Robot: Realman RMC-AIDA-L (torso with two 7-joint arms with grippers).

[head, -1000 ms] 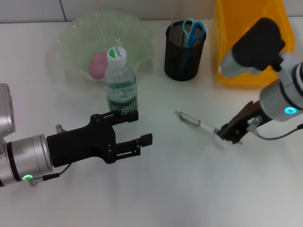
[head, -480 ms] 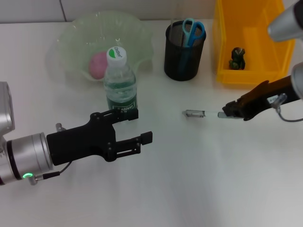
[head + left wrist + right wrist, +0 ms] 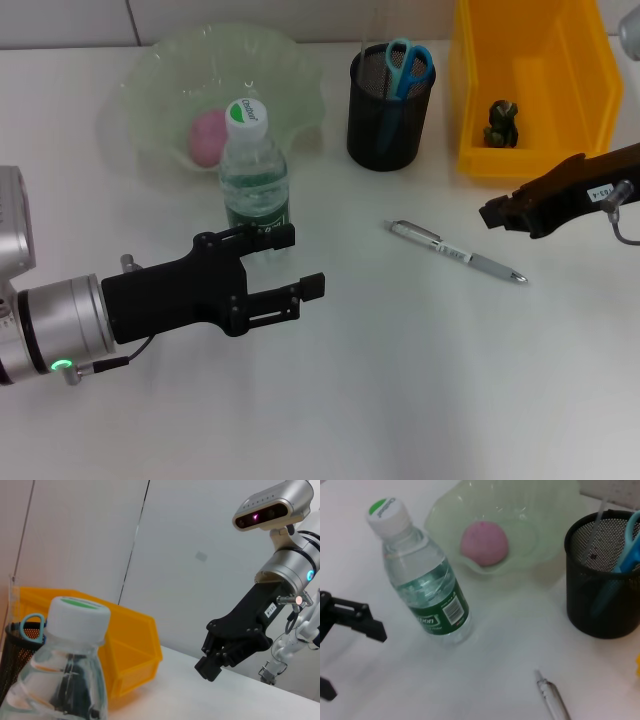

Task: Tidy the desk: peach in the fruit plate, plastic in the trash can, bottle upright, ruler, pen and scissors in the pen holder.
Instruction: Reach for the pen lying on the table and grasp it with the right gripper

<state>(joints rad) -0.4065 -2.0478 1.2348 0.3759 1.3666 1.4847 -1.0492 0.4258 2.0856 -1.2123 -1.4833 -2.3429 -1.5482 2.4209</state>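
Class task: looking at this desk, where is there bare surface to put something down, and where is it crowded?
Bare: the wide near strip of desk in front of the pen and beside the left gripper, and the patch between bottle and pen. Crowded: the far edge, where plate, pen holder and yellow bin line up; the right gripper hangs near the bin.

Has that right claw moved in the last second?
Yes. The right claw has pulled away from the pen, toward the yellow bin.

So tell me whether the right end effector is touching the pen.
Apart. The head view shows bare table between the right end effector and the pen, which lies flat by itself.
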